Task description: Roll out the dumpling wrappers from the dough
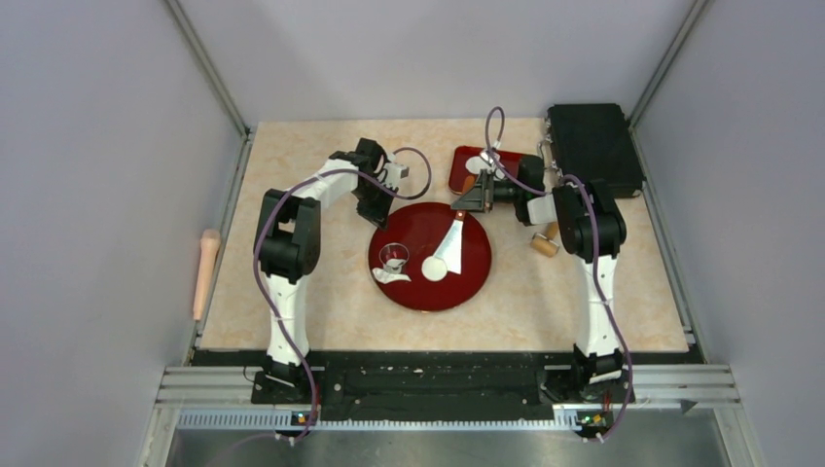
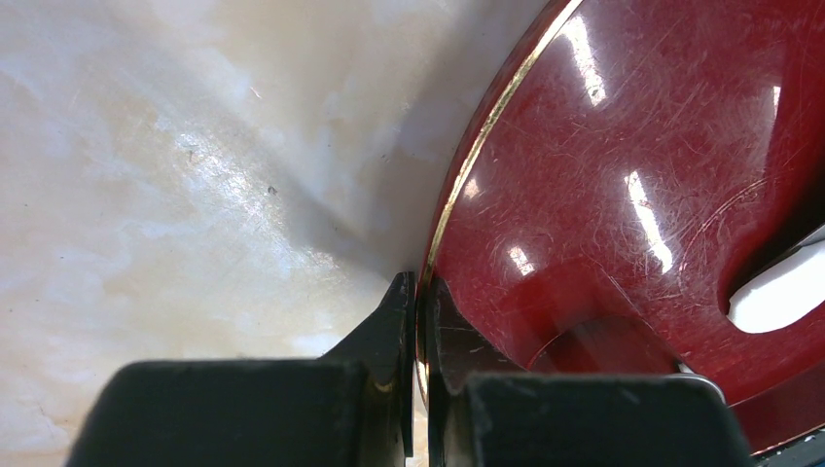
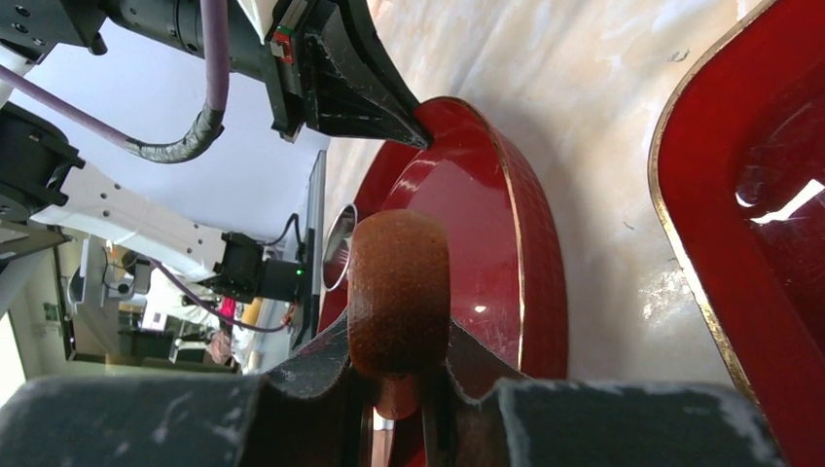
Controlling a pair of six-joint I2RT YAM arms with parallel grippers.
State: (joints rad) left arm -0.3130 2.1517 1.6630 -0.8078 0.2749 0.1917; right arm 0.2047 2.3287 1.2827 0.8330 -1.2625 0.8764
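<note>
Dough (image 1: 392,277) sits as a small ragged white scrap on the near-left part of the round red plate (image 1: 457,287), and the small metal ring (image 1: 394,257) stands just behind it, touching or almost touching; you cannot tell which from above. A single neat white dumpling wrapper (image 1: 435,269) lies near the middle of the same plate, to the right of the ring and clear of it.

Your left tool (image 1: 381,219) is clenched on the plate's far-left rim. In the left wrist view its two black fingers (image 2: 399,321) pinch the gold-edged lip, one on the outside over the worktop (image 1: 292,292) and one on the glossy red inside.

Your right tool (image 1: 463,207) hangs over the plate's far edge, clamped on the rust-brown handle (image 3: 399,292) of a spatula. The spatula's white blade (image 1: 448,241) slants down towards you across the plate, and its wide end reaches the wrapper; whether it rests on the disc or under its edge is not clear.

Behind the plate, near the right arm, lies a red rectangular tray (image 1: 460,170), and a black case (image 1: 593,146) fills the far right corner. A short wooden piece (image 1: 545,241) lies on the worktop right of the plate. A pale rolling pin (image 1: 206,270) rests off the worktop's left edge.
</note>
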